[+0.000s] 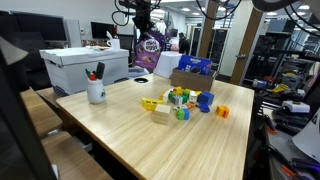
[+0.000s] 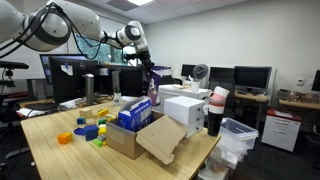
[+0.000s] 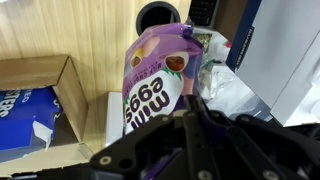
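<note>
Gripper (image 1: 146, 30): one, clamped on the bag's upper end.
Purple candy bag (image 1: 150, 48): one, hanging above the table (image 1: 130, 135), near the cardboard box.
Cardboard box (image 1: 180, 77): one, open.
White mug (image 1: 96, 92): one.
Toy blocks (image 1: 180, 100): clustered, count unclear.

We count one purple plastic candy bag (image 3: 155, 85), one open brown cardboard box (image 1: 173, 80) and one white lidded box (image 1: 85, 66), all around the one light wooden table (image 1: 130, 135). One white cup (image 1: 96, 93) too. Now the toy blocks: one orange cube (image 1: 222, 112), some blue blocks (image 1: 205, 101), and we find the remaining coloured cluster (image 1: 172, 104) too crowded to count.
</note>
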`<state>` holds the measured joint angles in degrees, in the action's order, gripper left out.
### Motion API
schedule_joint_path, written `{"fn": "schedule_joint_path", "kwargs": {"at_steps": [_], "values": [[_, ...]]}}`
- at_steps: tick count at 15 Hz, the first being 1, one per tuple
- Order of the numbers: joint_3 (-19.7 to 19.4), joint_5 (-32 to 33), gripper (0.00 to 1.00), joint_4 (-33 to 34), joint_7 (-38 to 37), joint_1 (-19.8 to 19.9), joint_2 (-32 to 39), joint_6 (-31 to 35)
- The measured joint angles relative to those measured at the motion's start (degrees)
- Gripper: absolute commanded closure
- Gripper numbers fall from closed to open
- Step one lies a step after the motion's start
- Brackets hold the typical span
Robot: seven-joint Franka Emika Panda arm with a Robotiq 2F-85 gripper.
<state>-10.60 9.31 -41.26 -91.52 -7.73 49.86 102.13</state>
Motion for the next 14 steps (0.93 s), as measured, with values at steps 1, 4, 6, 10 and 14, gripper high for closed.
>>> {"fn": "schedule_joint_path", "kwargs": {"at_steps": [1,4,6,10,14], "values": [[0.00,0.00,0.98,-0.01,0.84,0.00,-0.42,-0.27],[0.01,0.00,0.98,-0.03,4.09,0.00,-1.47,-1.14],[0.04,0.00,0.98,-0.12,6.75,0.05,-2.07,-1.73],[-0.12,0.00,0.97,-0.16,9.94,0.32,-2.96,-3.21],[-1.22,0.00,0.98,-0.19,9.92,0.46,-3.73,-4.38]]}}
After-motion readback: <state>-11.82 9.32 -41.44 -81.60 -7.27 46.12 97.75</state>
